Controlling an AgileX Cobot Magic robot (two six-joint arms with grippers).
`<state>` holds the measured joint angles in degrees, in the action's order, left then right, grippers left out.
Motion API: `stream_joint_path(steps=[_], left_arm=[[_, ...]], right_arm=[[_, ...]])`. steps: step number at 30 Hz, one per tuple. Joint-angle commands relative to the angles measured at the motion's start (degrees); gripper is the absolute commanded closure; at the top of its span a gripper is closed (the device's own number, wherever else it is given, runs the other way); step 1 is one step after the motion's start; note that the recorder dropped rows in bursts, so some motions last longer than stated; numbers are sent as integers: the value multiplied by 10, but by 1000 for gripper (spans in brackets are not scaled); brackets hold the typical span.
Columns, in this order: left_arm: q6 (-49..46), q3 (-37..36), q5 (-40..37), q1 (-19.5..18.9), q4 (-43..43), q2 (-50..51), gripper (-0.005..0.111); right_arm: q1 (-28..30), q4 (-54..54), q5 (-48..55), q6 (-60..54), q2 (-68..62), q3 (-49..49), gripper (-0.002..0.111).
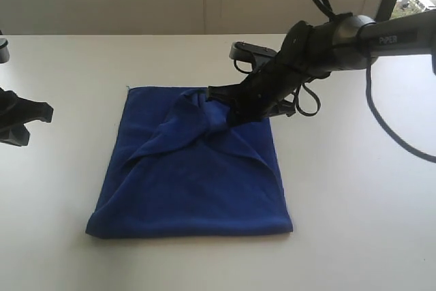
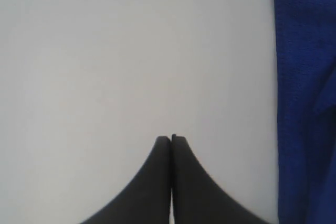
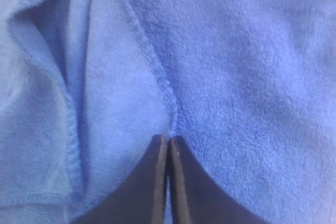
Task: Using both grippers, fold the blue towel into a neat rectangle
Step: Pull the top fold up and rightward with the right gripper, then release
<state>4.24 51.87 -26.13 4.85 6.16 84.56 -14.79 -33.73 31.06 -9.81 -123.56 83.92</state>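
Left gripper: the matte black, narrow-jawed left gripper [image 1: 46, 112] is at the left edge of the desk with its jaws pressed together. It holds nothing and is well clear of the cloth.
Desk: a plain white, smooth desk [image 1: 354, 202] carries everything. The surface under the left gripper is bare.
Blue towel: the blue towel [image 1: 197, 189], a soft, fuzzy royal-blue microfibre cloth with thin stitched hems, lies in the middle of the desk. Its near half is flat. Its far part is drawn up into a bunched peak [image 1: 204, 110], with creases running out from it.
Stitched hem: in the right wrist view, a thin hem [image 3: 152, 61] runs straight into the gap between the right jaws.
Right gripper: the black, cable-wrapped right gripper [image 3: 168, 140] reaches down onto the far part of the towel. Its jaws are closed and seem to pinch the hem at the peak.
Step in hand: this looks like a bunched upper layer being drawn out towards the far right corner.
Doing it well: lift just enough to free the layer, then travel low and straight towards the far right corner so the hems line up. The left gripper would do best pinning or taking the far left corner.
Risk: a one-point pull tends to skew the fold.
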Motion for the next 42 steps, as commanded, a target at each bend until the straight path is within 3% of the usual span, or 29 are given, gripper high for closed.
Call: stream_joint_path(steps=[1, 17, 27, 42], left_arm=[[1, -4, -3, -1, 0, -6, 107], [1, -4, -3, -1, 0, -6, 107], [1, -4, -3, -1, 0, -6, 107], [1, -4, -3, -1, 0, -6, 107]], right_arm=[[5, 7, -20, -6, 36, 2, 108], [9, 292, -113, -6, 41, 22, 108], [41, 324, -136, -6, 39, 22, 108], [41, 324, -167, -5, -24, 22, 108]])
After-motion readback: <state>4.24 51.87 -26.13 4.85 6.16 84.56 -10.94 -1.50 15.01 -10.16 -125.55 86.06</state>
